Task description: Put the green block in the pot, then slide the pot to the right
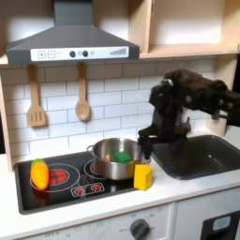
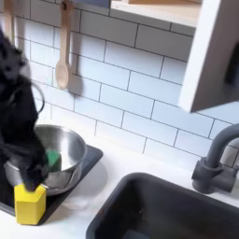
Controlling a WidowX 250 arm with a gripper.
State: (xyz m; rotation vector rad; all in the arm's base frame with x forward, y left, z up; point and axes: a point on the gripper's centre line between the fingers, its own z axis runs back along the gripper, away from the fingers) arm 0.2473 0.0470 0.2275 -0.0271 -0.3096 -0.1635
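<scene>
My tool [image 1: 150, 142] hangs off the pot's right rim in the first exterior view, dark and blurred, low over the pale surface [image 1: 178, 187] between the stovetop and the sink; I cannot tell whether its fingers are spread or pressed together. In the second exterior view my black arm [image 2: 19, 112] is a smeared shape along the second exterior view's left edge, crossing in front of the pot.

The pot [image 1: 114, 157] is round, straight-sided, shiny silver metal, standing on the black glossy stovetop [image 1: 66, 183] over the burner on the first exterior view's right. The green block [image 1: 123, 157] lies inside it, a small bright green piece on the pot's floor; in the second exterior view it shows as a green patch [image 2: 53, 161] against the inner wall.

A yellow block [image 1: 142, 175], matte with flat faces, stands just in front of the pot, near its wall. An orange-yellow toy vegetable [image 1: 38, 173] rests on the burner with red rings at the first exterior view's left. Two wooden utensils [image 1: 82, 103] hang on the white glossy tile wall. The dark sink basin [image 1: 202, 155] is sunk in the surface at the first exterior view's right.
</scene>
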